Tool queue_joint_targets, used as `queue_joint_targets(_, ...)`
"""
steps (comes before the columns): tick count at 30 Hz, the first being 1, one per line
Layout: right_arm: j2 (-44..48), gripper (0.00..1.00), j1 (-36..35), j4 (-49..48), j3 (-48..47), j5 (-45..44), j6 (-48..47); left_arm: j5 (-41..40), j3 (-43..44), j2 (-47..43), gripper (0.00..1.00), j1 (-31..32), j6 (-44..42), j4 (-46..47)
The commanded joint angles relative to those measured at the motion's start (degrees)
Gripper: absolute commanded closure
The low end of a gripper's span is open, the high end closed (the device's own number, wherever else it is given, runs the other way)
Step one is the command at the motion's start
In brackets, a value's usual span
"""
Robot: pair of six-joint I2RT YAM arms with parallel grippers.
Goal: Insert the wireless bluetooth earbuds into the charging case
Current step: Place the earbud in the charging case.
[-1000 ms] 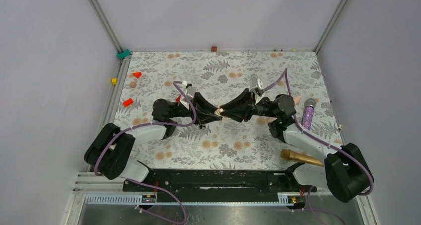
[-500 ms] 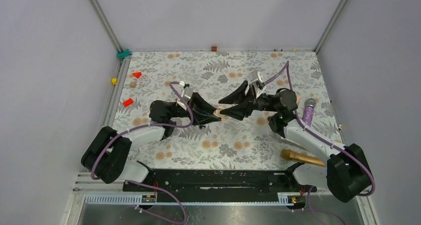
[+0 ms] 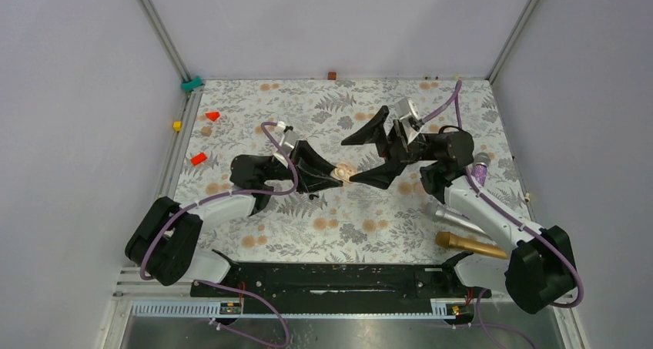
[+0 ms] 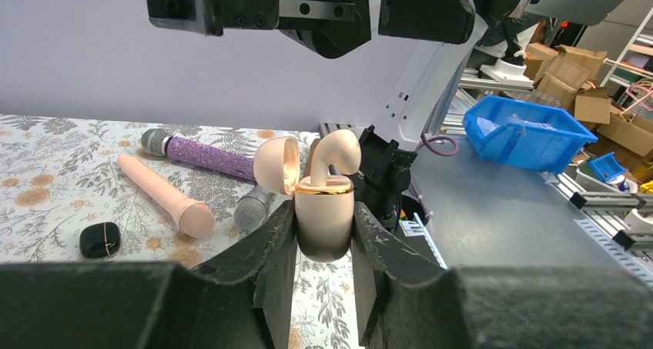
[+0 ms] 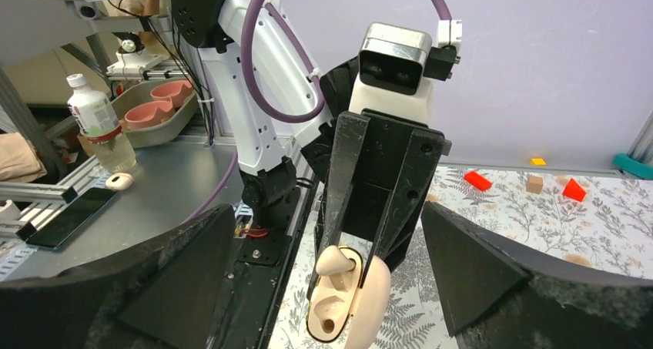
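My left gripper (image 4: 324, 210) is shut on a beige charging case (image 4: 324, 237) and holds it upright above the table, its lid (image 4: 277, 164) swung open. One beige earbud (image 4: 339, 152) stands in the case with its head sticking out. In the right wrist view this earbud (image 5: 336, 262) fills the upper socket, and the lower socket (image 5: 327, 323) is empty. My right gripper (image 3: 354, 161) stands wide open just beyond the case (image 3: 344, 172), with nothing between its fingers (image 5: 477, 272).
Pink (image 4: 162, 191), purple (image 4: 204, 155) and silver (image 4: 254, 206) microphones lie right of the arms. A gold one (image 3: 468, 245) lies nearer the front. A small glossy black pebble-shaped object (image 4: 100, 239) rests by the pink one. Red blocks (image 3: 198, 159) sit far left.
My right gripper opened from nearly shut at the case to wide open and moved up. The earbud stays in the case. My left gripper keeps its grip.
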State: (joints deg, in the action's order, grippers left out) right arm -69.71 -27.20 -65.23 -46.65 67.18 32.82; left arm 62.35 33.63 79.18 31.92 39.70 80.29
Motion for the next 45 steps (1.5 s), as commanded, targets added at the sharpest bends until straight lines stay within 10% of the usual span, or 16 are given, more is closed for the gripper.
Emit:
queue_joint_targets(1, -0.6, 0.01, 0.9, -4.5, -1.3, -0.2, 1.5, -1.5, 2.4, 0.0, 0.93, 0.1, 3.0, 4.0)
queue_joint_targets(45, 0.4, 0.01, 0.1, 16.8, -3.0, -13.0, -8.2, -4.2, 4.7, 0.5, 0.99, 0.2, 11.5, 4.3)
